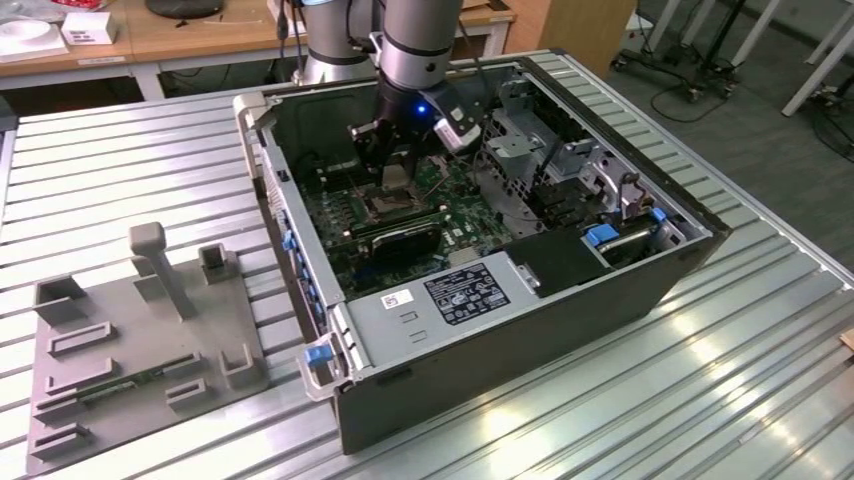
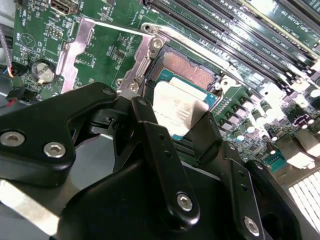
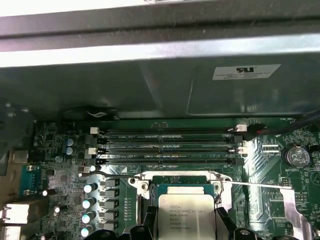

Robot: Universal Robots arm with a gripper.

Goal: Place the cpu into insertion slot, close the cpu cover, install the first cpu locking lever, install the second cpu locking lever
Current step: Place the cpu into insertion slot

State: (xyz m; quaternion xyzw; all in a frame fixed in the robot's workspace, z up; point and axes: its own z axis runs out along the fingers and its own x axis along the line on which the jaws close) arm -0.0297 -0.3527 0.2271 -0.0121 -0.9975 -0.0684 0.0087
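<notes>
Since the second wrist view looks out past the gripper (image 2: 175, 114) itself, the nearest things are its two black fingers (image 2: 152, 137). They are pressed in on opposite edges of the cpu (image 2: 179, 107), pinching it between them with its pale metal lid facing up.

The chip hangs right over the insertion slot (image 2: 186, 70), whose copper-coloured centre and dark rim show just beyond its far edge. Whether its underside already touches the socket I cannot tell.

Just beside the slot the cpu cover (image 2: 72, 52) lies swung open, with green board visible through its window. A thin locking lever (image 2: 122, 27) runs along its far side, and I judge it to be unlatched.

Farther off, in the first wrist view, lie the long black memory slots (image 3: 165, 146) and a coin cell (image 3: 298, 156). Beyond them is the grey case wall (image 3: 150, 95). In the exterior view the arm reaches down into the open computer case (image 1: 534, 330), above the motherboard (image 1: 461, 215).

I judge the chip to be light, thin and stiff, and its smooth lid probably offers little friction. The bare side edges, where the fingers sit now, look like the sound place to hold it. The contacts underneath and the socket's fine pins are likely fragile and would tolerate neither tilt nor force.
</notes>
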